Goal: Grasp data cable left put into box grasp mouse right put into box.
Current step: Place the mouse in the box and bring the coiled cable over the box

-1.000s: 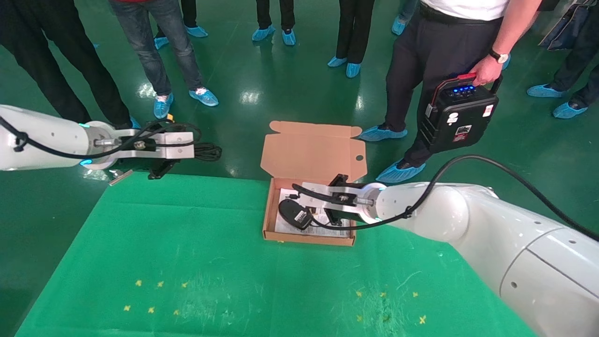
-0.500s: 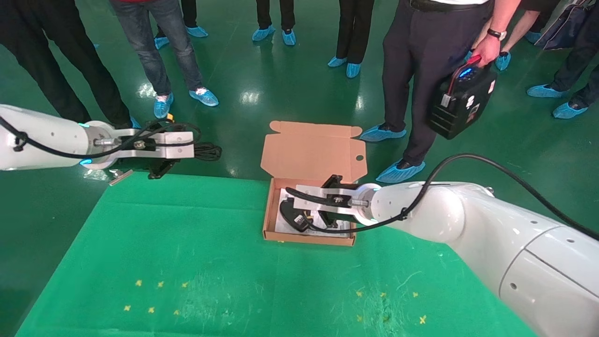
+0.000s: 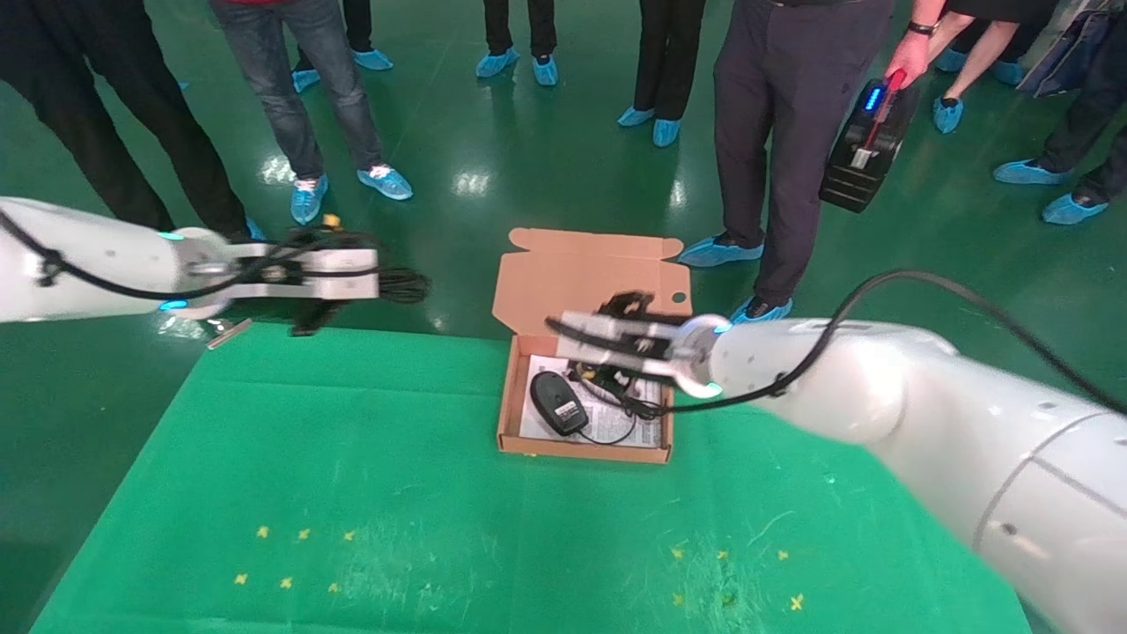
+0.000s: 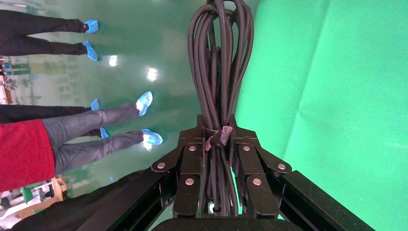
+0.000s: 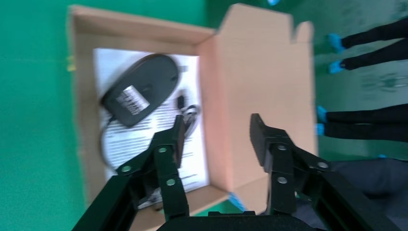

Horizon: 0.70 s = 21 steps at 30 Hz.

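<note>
released a moment ago, the mouse (image 3: pixel 558 401) now lies label-up on the printed sheet inside the box (image 3: pixel 507 414), toward its left side, with its thin cord (image 3: pixel 616 433) looped beside it on the sheet. earlier the right gripper (image 3: pixel 616 345) was down at the mouse; it has since lifted and drawn back toward the hinged lid (image 3: pixel 588 286), and its fingers (image 5: pixel 172 144) stand partly open with nothing between them. that reads as the mouse half of the task being done.

the right arm reaches in from the right, wrist roughly level above the box's far edge. the left gripper (image 4: pixel 219 144) hangs beyond the cloth's (image 3: pixel 352 458) far left corner, well apart from the box, clamped on a strapped bundle of cable (image 4: pixel 220 72). that cable has yet to go into the box.
</note>
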Each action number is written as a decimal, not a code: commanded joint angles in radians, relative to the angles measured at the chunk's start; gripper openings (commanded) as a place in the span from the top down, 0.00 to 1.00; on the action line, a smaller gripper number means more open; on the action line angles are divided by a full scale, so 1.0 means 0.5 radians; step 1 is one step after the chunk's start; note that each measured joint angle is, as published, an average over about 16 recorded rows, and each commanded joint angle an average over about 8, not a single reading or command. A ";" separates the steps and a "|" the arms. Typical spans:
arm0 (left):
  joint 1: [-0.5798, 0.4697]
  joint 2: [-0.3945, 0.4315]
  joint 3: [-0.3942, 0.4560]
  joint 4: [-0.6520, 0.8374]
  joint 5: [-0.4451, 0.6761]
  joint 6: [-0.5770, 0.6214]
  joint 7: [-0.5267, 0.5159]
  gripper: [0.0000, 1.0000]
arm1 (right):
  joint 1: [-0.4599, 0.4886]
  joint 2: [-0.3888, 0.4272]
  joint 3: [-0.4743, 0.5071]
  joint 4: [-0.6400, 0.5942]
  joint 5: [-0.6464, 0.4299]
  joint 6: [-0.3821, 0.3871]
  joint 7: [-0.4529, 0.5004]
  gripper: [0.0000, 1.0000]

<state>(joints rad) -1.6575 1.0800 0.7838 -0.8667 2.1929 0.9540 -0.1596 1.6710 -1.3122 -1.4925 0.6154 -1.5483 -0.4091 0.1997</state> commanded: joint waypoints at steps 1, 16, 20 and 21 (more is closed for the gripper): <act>0.000 0.000 -0.002 -0.007 -0.004 0.000 0.000 1.00 | 0.010 0.004 0.007 0.012 0.000 0.028 0.009 0.00; 0.173 0.467 0.034 0.271 -0.240 -0.436 0.444 1.00 | 0.294 0.776 -0.067 0.673 -0.350 -0.004 0.220 0.00; 0.224 0.561 0.109 0.357 -0.385 -0.567 0.616 1.00 | 0.362 1.003 -0.077 0.965 -0.490 -0.059 0.368 0.00; 0.240 0.571 0.139 0.363 -0.430 -0.598 0.651 1.00 | 0.375 1.049 -0.077 1.034 -0.527 -0.073 0.408 0.00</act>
<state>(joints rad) -1.5377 1.3512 0.8723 -0.7023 1.9731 0.6547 0.1499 1.8504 -0.8116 -1.5286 1.1126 -1.8175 -0.4453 0.4084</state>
